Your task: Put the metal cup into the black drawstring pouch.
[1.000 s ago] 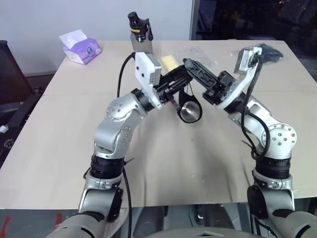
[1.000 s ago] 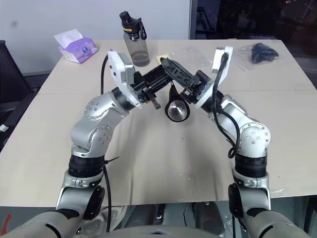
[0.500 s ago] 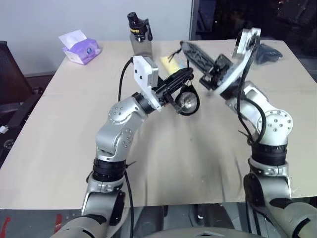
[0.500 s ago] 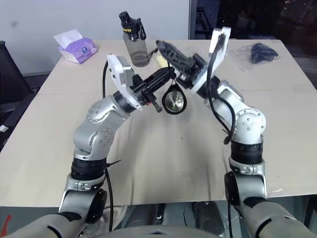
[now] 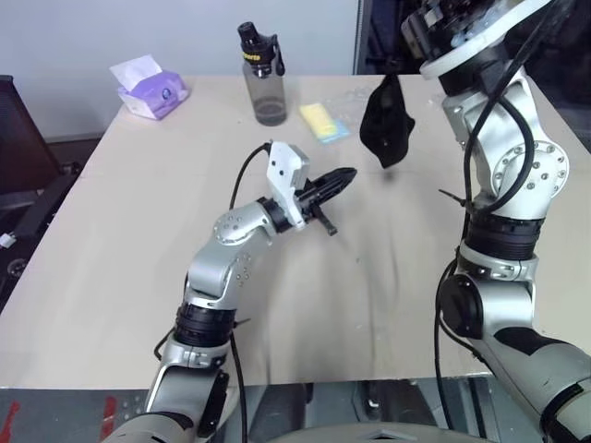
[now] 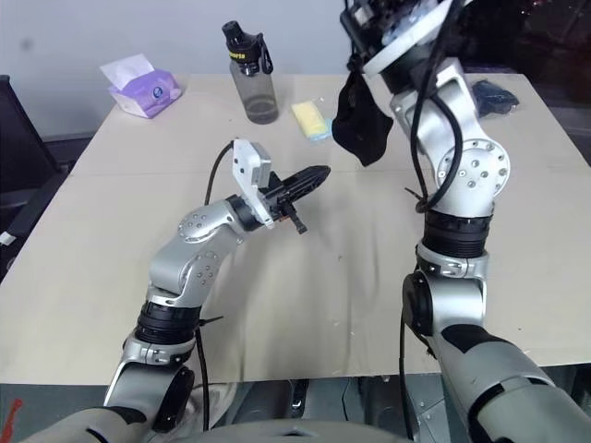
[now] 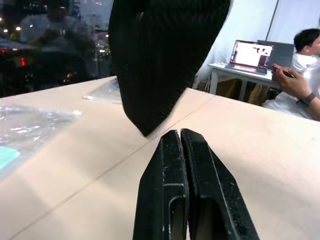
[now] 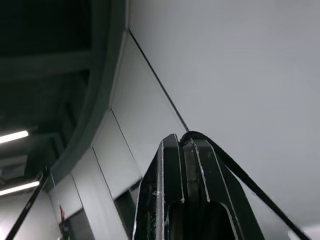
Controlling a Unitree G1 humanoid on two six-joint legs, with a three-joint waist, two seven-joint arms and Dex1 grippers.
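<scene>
Right gripper (image 8: 185, 145) jaws pinching cord, black drawstring pouch (image 5: 386, 118) dangling above table (image 5: 111, 268) far edge. Left gripper (image 7: 181, 137) pressed together, empty. Metal cup unseen, presumably inside pouch. Risk: cord slipping under cup weight, pouch dropping. Versus earlier: cup gone from left gripper; right arm raised, left lowered.

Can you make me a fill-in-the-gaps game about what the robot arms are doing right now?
1. The black drawstring pouch hangs in the air from the ____ gripper.
2. The left gripper is shut and holds ____.
3. The bottle standing on the table has a ____ cap.
4. The tissue box is ____ in colour.

Missing words: right; nothing; black; purple
</scene>
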